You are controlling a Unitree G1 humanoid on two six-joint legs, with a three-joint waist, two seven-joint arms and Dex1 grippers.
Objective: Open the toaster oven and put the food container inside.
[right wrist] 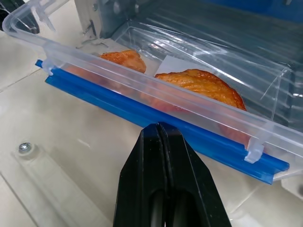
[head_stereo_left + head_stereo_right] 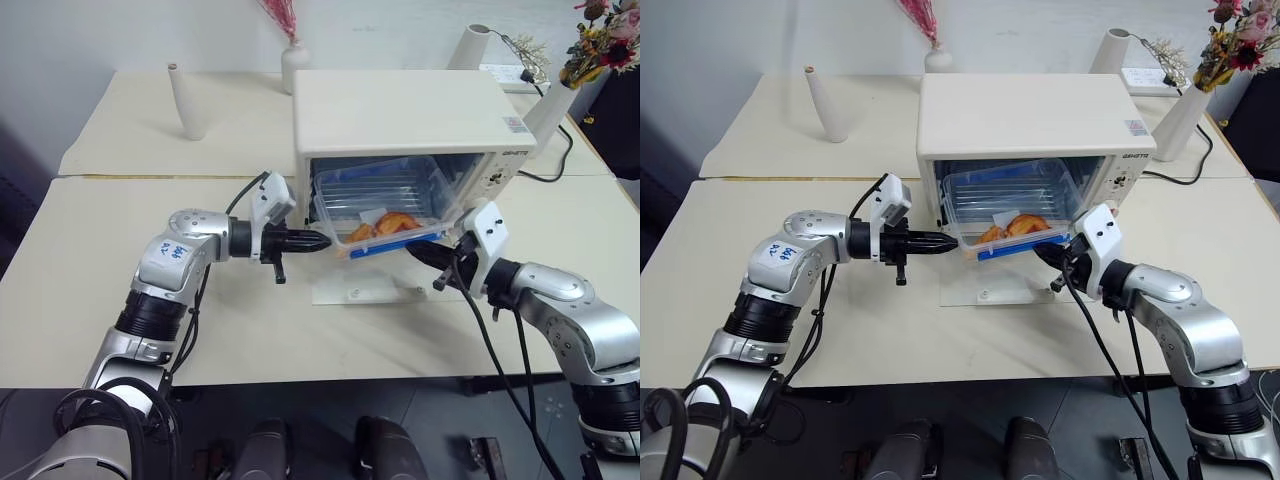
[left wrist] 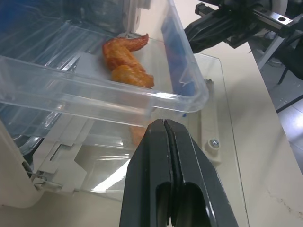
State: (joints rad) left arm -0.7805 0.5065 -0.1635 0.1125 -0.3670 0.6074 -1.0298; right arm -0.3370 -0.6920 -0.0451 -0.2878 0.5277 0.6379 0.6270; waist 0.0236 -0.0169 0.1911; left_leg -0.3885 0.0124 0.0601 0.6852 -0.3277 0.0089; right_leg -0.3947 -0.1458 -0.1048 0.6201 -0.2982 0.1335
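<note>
A: Where is the food container (image 2: 385, 205) sitting?

B: It is lying partly inside the toaster oven (image 2: 405, 125), tilted, with its near edge and a blue clip strip (image 1: 156, 120) sticking out of the opening over the lowered glass door (image 2: 365, 285). Orange-brown food (image 3: 125, 61) is showing through the clear plastic.

A: And the door itself?

B: It is lying flat on the tabletop (image 2: 90, 260) in front of the oven.

A: What is the left pincer (image 2: 322, 241) doing?

B: Its two black fingers are pressed together, holding nothing. It is pointing sideways at the container's left near corner, just beside it; whether it is touching is hard to tell.

A: The right pincer (image 2: 1045, 255)?

B: Its fingers are together as well, gripping nothing. In the right wrist view the tip is sitting just under the blue strip along the container's near edge, very close to it, and contact is not clear.

A: Anything else on the tabletop?

B: A white cone-shaped vase (image 2: 187, 100) is standing well to the left behind the oven, and a bunch of flowers (image 2: 600, 40) is standing at the far right corner.
</note>
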